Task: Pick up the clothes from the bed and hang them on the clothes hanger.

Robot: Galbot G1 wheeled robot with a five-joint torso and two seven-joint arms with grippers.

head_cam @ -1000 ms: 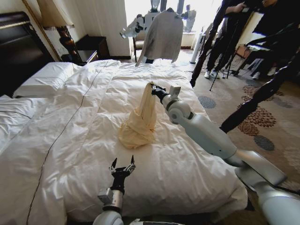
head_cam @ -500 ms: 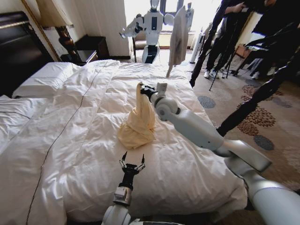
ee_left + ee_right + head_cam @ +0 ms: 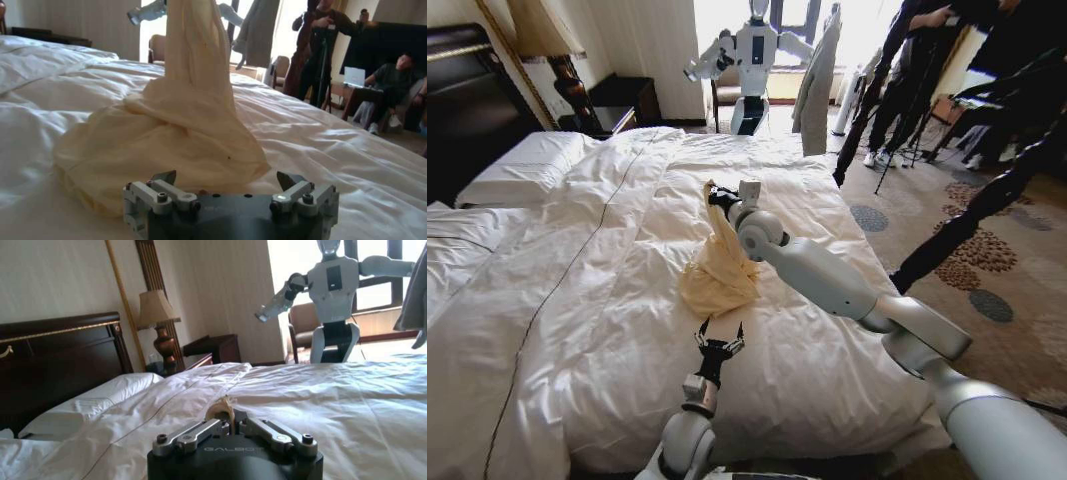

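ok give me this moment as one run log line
right end effector: shut on clothes, lifting one end | left end effector: open, beside heap | bed: heap resting

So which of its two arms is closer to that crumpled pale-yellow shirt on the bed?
Right. The right end effector is shut on the top of the pale-yellow shirt, lifting it. The left end effector is open, just short of the heap's base.

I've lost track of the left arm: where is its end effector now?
In the head view the left end effector hovers open, low over the bed, just short of the bunched base of the clothes.
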